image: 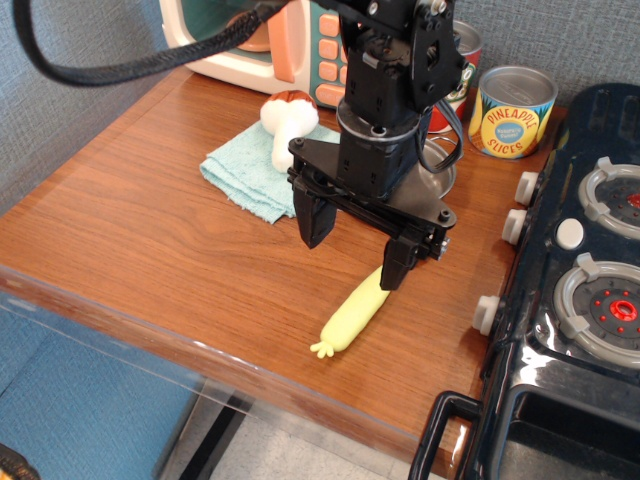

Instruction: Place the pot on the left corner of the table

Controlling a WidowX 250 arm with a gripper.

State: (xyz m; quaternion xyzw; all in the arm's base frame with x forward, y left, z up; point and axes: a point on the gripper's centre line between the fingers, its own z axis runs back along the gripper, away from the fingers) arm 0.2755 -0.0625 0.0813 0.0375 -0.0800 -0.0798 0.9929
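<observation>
The pot (441,180) is mostly hidden behind my arm; only a shiny steel rim and a thin wire handle show at the back right of the table (140,230), next to the stove. My gripper (352,260) is open and empty, fingers pointing down. It hangs just in front of the pot, over the far end of a yellow toy vegetable (350,314). The fingers do not touch the pot.
A teal cloth (243,172) with a toy mushroom (289,121) lies behind left of the gripper. A pineapple can (512,112) and a red can (464,66) stand at the back. A toy microwave (262,42) is at the back left, a black toy stove (580,290) on the right.
</observation>
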